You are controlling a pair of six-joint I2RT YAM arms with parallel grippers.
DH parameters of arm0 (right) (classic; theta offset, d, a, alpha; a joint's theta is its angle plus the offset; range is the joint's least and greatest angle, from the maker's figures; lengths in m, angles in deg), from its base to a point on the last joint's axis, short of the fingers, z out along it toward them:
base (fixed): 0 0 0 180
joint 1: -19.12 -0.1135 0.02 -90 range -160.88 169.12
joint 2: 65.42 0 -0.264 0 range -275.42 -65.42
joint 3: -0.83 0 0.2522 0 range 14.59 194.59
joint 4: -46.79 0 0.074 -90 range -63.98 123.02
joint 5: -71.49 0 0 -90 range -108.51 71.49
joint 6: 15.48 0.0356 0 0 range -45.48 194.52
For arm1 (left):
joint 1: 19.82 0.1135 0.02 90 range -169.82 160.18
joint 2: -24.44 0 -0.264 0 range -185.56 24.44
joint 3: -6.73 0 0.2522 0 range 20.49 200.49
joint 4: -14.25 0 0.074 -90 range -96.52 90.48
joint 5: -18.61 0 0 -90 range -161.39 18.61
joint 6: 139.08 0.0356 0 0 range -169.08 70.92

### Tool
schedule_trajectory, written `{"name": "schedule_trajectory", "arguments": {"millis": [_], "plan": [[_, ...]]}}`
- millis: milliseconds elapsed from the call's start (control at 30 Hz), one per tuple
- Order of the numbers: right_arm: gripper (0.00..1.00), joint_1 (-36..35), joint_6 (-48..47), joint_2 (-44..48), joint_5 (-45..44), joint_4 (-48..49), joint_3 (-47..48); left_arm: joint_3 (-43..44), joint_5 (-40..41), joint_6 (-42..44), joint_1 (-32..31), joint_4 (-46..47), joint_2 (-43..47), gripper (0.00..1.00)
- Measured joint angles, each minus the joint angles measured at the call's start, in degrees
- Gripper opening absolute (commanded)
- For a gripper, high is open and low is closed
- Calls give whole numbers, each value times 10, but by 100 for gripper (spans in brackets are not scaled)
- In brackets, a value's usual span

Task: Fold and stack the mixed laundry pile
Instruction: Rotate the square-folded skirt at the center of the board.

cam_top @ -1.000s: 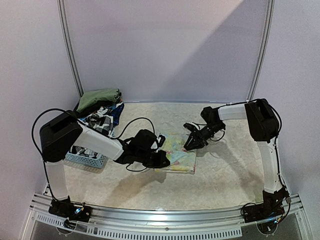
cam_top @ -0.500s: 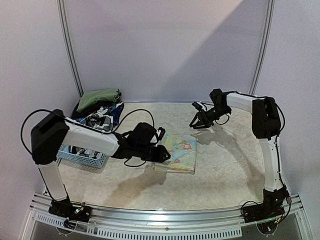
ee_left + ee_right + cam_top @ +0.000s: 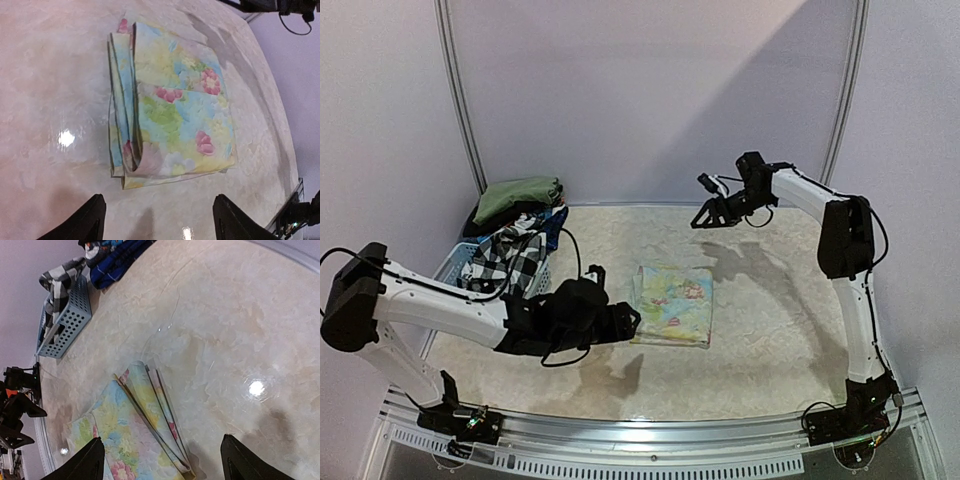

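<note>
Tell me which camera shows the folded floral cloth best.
Left wrist view: the folded floral cloth lies mid-frame, whole, with layered edges and print clear. The top view shows it whole but small; the right wrist view cuts it off at the bottom edge.

Plain lilac walls (image 3: 650,90) all round, beige marbled counter (image 3: 770,320), pretty glossy, couple of glare spots.

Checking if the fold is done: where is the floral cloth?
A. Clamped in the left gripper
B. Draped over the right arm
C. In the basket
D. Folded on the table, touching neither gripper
D: the floral cloth lies folded on the table, the open left gripper short of it, the right gripper far off.
</note>
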Motion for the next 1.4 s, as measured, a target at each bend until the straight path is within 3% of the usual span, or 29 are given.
{"name": "schedule_trajectory", "arguments": {"millis": [200, 333, 400, 467, 500, 533, 633, 733, 900, 1167, 1233, 1267, 1400], "plan": [[76, -34, -20, -52, -34, -31, -14, -16, 87, -141, -73, 33, -2, 75], [72, -44, -26, -54, -49, -42, -58, -38, 119, -275, -97, 122, -50, 70], [69, -42, -31, -50, -38, -37, -78, -59, 135, -350, -105, 202, -116, 69], [65, -40, -38, -41, -35, -34, -98, -66, 158, -400, -115, 302, -199, 79], [64, -39, -40, -33, -32, -28, -115, -59, 165, -424, -117, 361, -231, 96], [63, -38, -42, -24, -29, -22, -135, -48, 166, -447, -118, 421, -262, 99], [61, -36, -40, 11, -24, -10, -201, -33, 169, -492, -120, 527, -305, 100], [60, -35, -32, 58, -19, 5, -287, -32, 158, -503, -111, 533, -303, 100], [61, -35, -14, 124, -5, 24, -405, -13, 98, -483, -69, 408, -256, 100], [69, -32, 12, 172, -29, 26, -465, 150, 19, -294, 75, 9, -211, 100], [80, -28, 21, 177, -43, 24, -465, 200, 7, -225, 113, -75, -212, 100], [95, -23, 24, 180, -48, 21, -464, 223, 4, -198, 129, -103, -214, 100], [99, 15, 29, 197, -71, 10, -456, 347, 0, -72, 198, -225, -243, 100]]}}
